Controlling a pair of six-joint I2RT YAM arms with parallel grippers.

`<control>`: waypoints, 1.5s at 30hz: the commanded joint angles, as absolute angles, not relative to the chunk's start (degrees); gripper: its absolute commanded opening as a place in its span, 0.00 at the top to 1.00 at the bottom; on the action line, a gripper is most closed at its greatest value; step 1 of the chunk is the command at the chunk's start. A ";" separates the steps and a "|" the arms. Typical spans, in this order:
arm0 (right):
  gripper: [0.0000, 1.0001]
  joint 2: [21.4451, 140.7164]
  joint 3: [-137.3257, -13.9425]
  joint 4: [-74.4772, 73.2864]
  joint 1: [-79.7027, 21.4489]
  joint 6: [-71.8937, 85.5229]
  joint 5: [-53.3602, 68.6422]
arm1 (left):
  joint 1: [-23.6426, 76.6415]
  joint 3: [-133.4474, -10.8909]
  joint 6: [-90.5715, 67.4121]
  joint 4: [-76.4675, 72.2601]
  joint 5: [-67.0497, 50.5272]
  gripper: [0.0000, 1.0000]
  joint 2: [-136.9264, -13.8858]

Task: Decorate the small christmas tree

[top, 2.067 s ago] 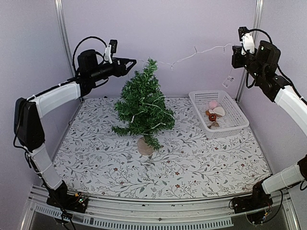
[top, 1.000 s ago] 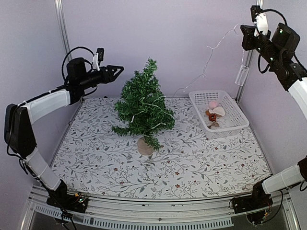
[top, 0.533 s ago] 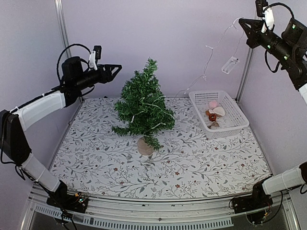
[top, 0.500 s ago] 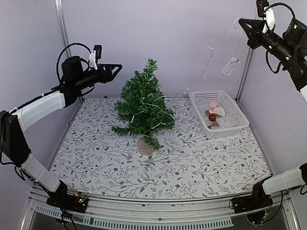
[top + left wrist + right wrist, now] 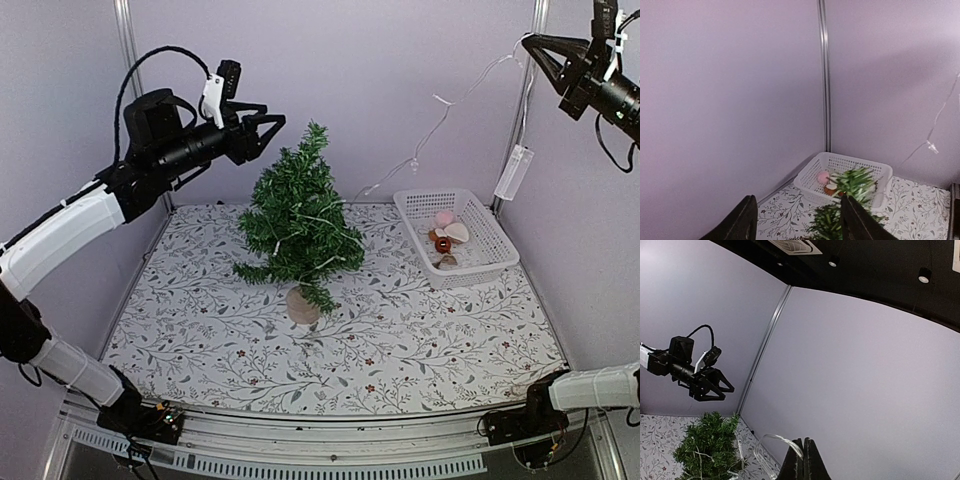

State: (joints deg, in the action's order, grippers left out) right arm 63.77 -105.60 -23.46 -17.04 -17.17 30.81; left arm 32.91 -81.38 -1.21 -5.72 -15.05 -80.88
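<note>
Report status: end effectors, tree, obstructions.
Left end effector open, empty, beside treetop. Right end effector shut on light string, raised high. The small christmas tree upright, string partly draped. No obstruction seen.

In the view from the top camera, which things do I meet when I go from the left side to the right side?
left arm → small christmas tree → white basket → right gripper, shut on the light string
</note>
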 commanded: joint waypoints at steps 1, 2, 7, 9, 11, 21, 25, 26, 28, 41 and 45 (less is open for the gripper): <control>1.00 61.76 -103.06 -25.93 -17.70 -14.65 35.96 | 41.27 -84.74 10.33 -0.32 -12.10 0.44 -79.49; 1.00 61.25 -102.09 -25.74 -17.80 -14.14 36.58 | 43.50 -85.37 11.64 -0.19 -11.76 0.45 -79.65; 1.00 59.26 -100.11 -25.71 -19.51 -11.51 38.93 | 54.22 -90.40 15.70 4.32 -11.00 0.51 -83.05; 1.00 59.01 -100.11 -26.24 -20.46 -10.97 39.42 | 58.79 -93.29 16.81 5.29 -11.23 0.52 -85.56; 1.00 58.77 -100.02 -26.70 -21.45 -10.82 39.73 | 61.96 -95.87 17.69 5.90 -11.24 0.52 -88.28; 1.00 57.15 -98.75 -27.33 -23.72 -10.20 40.95 | 69.20 -108.65 20.13 8.52 -9.10 0.52 -101.25; 1.00 56.61 -97.96 -27.38 -24.20 -10.17 41.06 | 70.20 -111.86 21.46 9.34 -6.48 0.59 -103.65; 1.00 56.54 -97.85 -27.47 -24.26 -10.25 40.94 | 70.29 -112.04 21.57 9.54 -6.23 0.62 -103.78; 1.00 56.39 -97.65 -27.58 -24.35 -10.51 40.76 | 70.40 -111.49 21.51 10.03 -5.59 0.67 -103.15; 1.00 56.06 -96.24 -27.82 -24.78 -11.70 40.57 | 70.23 -103.68 20.00 7.95 1.96 0.60 -96.33; 1.00 56.15 -96.24 -27.70 -25.03 -11.54 40.85 | 70.23 -110.17 20.59 8.91 0.48 0.57 -101.16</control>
